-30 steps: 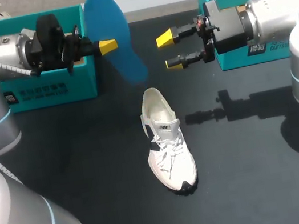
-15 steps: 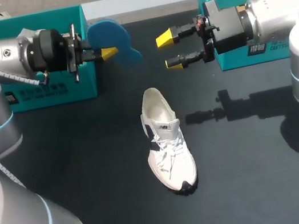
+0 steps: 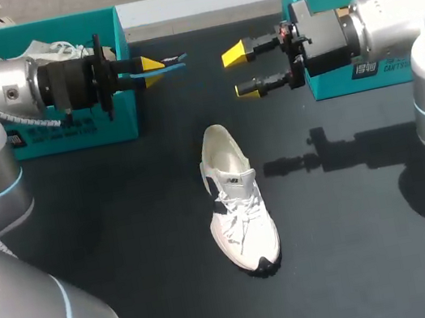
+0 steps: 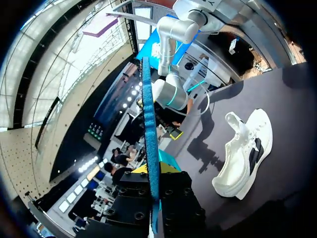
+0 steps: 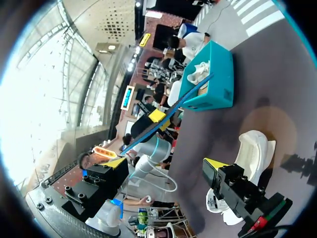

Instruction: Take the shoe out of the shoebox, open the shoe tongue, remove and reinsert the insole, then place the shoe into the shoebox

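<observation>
Left claw [image 3: 153,64]: clamped on blue insole [image 3: 171,63], turned from broadside to edge-on over the last second.
Right claw [image 3: 240,72]: spread wide, empty.
Shoe [image 3: 237,204]: on desk [image 3: 125,224], below and between both claws.
Insole out; release likely next.

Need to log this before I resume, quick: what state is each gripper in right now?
Left gripper: shut on the blue insole, held edge-on.
Right gripper: open, holding nothing.
</observation>
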`<state>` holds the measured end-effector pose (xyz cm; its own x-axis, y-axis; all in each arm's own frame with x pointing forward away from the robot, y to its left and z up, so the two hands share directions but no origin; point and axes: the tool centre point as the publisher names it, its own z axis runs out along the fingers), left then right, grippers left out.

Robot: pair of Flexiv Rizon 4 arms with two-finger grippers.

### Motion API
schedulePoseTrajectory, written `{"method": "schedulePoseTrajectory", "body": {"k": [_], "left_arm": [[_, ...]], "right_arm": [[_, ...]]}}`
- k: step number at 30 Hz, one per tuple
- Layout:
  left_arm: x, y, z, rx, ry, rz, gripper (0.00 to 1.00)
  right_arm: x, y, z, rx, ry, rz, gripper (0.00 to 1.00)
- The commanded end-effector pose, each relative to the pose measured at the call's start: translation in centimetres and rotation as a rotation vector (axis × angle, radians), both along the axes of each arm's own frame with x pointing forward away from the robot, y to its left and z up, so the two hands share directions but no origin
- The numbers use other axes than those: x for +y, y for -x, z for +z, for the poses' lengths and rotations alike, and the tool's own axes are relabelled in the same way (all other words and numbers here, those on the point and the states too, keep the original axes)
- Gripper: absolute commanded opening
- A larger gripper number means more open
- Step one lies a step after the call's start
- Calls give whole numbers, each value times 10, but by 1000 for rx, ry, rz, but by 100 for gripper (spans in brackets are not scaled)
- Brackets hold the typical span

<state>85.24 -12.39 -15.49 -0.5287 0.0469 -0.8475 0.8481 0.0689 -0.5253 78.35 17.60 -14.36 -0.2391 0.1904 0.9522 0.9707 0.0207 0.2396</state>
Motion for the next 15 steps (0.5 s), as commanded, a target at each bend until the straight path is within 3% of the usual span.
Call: {"method": "schedulePoseTrajectory", "body": {"k": [1,2,15], "left_arm": [[-5,6,-2,-576,3,208,0],[-4,6,0,-502,42,229,0],[-4,6,0,-502,42,229,0]], "right_arm": [[2,1,0,1,0,-3,100],[2,1,0,1,0,-3,100],[2,1,0,1,0,-3,100]]}}
